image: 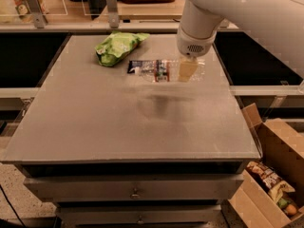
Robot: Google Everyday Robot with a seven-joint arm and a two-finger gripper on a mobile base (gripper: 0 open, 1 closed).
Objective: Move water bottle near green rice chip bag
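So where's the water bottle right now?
In the camera view, the water bottle lies sideways in the gripper toward the far edge of the table, next to the dark wrapper, with the green rice chip bag just left.
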